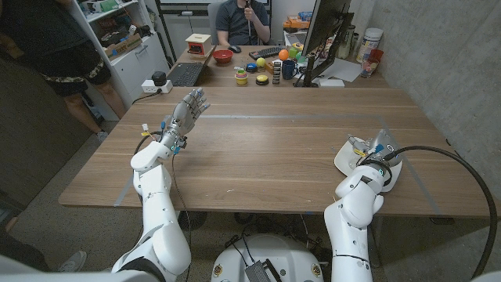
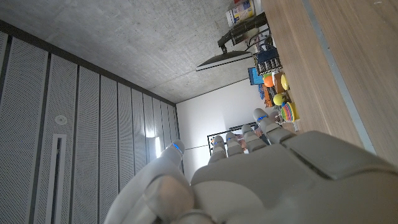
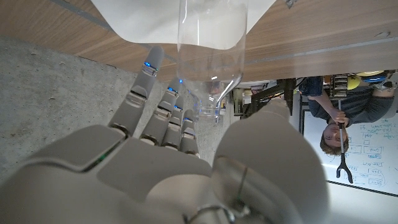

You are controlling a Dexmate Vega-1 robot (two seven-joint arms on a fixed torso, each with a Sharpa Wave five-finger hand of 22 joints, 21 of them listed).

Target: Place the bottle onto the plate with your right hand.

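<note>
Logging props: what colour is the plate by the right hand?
White; the plate shows best in the head view.

Office-style robotics lab, bare concrete walls, long wooden table [image 1: 266, 141], monitor [image 1: 325, 31] and keyboard [image 1: 185, 74] at its far end, shelving unit [image 1: 117, 31] with boxes, whiteboard [image 3: 373, 155] with diagrams, person seated [image 1: 243, 19] behind the table.

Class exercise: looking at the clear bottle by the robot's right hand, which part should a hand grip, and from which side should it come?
Grip the clear bottle around its straight, round body, below the tapering shoulder, coming from the side. The right hand is up by the neck instead, fingers on one flank and thumb on the other. The bottle appears upright on the white plate, so a side wrap should keep it steady.
</note>
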